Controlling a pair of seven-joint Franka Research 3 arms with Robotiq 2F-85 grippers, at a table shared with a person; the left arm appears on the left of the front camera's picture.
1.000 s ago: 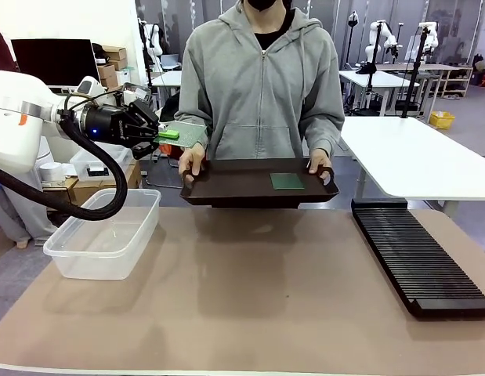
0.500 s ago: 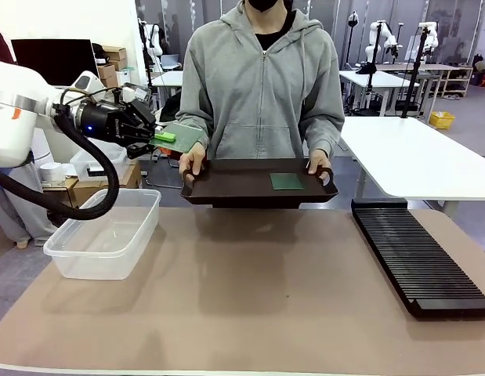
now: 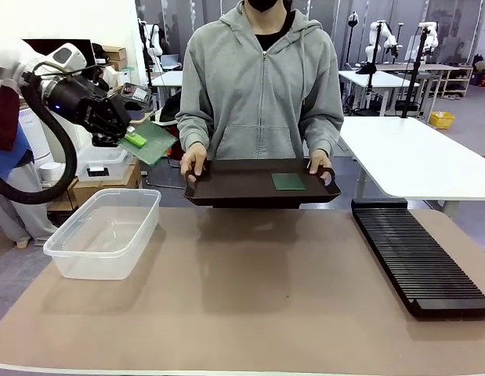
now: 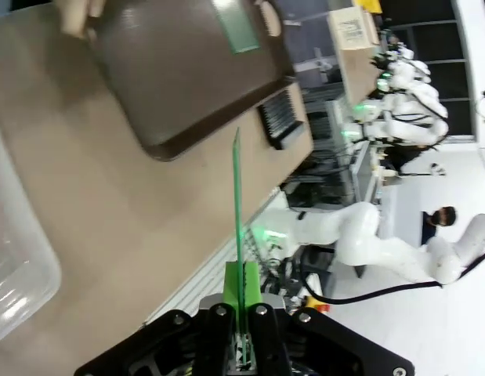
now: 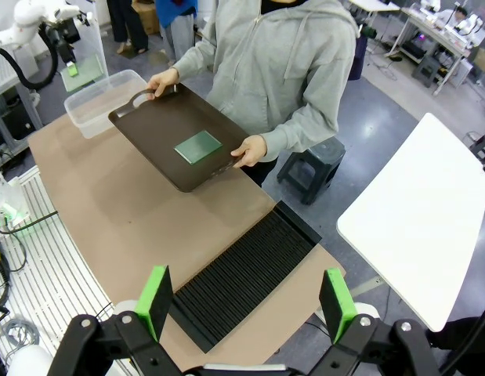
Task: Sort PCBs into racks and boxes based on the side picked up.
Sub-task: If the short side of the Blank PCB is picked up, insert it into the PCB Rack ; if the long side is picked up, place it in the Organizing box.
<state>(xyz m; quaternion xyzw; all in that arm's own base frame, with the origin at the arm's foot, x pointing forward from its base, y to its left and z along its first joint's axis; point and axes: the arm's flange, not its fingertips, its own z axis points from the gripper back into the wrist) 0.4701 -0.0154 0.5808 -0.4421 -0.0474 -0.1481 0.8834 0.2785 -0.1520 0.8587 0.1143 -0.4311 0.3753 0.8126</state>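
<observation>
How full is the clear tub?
Empty: the clear tub shows a bare bottom; left gripper holds one PCB, the second PCB lies on the tray.

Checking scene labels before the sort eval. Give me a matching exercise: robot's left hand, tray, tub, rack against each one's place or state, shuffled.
Things:
1. left hand
2. brown tray
3. clear tub
4. slotted black rack

Place or state:
A. on the table, robot's right side
B. held by the person, loose PCB lying flat on it
C. in the air, shut on the gripped PCB
D. on the table, robot's left side

Pairs: 1-C, 2-B, 3-D, 4-A
</observation>
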